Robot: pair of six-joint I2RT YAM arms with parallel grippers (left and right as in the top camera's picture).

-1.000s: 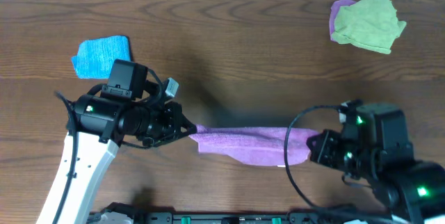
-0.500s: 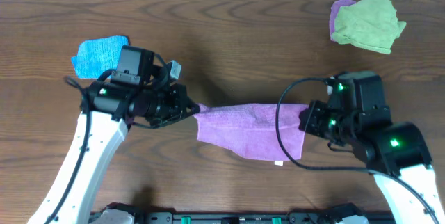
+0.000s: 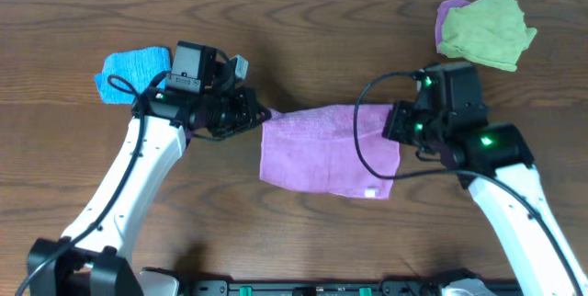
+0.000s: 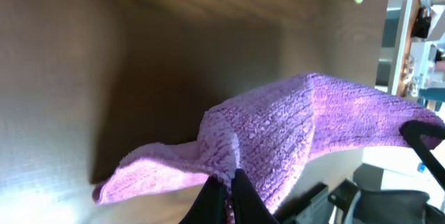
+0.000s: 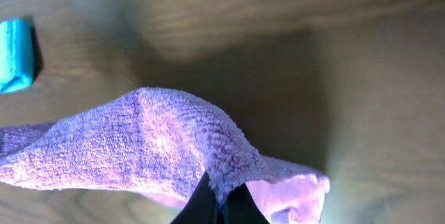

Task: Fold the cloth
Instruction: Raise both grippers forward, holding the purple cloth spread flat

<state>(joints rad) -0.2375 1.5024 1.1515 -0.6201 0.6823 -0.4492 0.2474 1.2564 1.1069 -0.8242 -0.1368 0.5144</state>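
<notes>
A purple cloth (image 3: pixel 326 149) hangs stretched between my two grippers over the middle of the wooden table, its near edge drooping. My left gripper (image 3: pixel 261 114) is shut on the cloth's left corner, which shows pinched between the fingers in the left wrist view (image 4: pixel 226 182). My right gripper (image 3: pixel 393 123) is shut on the right corner, seen pinched in the right wrist view (image 5: pixel 221 195). The cloth (image 5: pixel 139 140) spreads leftward from those fingers.
A blue cloth (image 3: pixel 133 71) lies at the back left, behind my left arm; it also shows in the right wrist view (image 5: pixel 15 56). A green cloth (image 3: pixel 487 28) over another purple one (image 3: pixel 450 9) lies at the back right.
Both grippers have moved away from the near edge toward the far side, carrying the purple cloth. The cloth now hangs a little narrower between them.
</notes>
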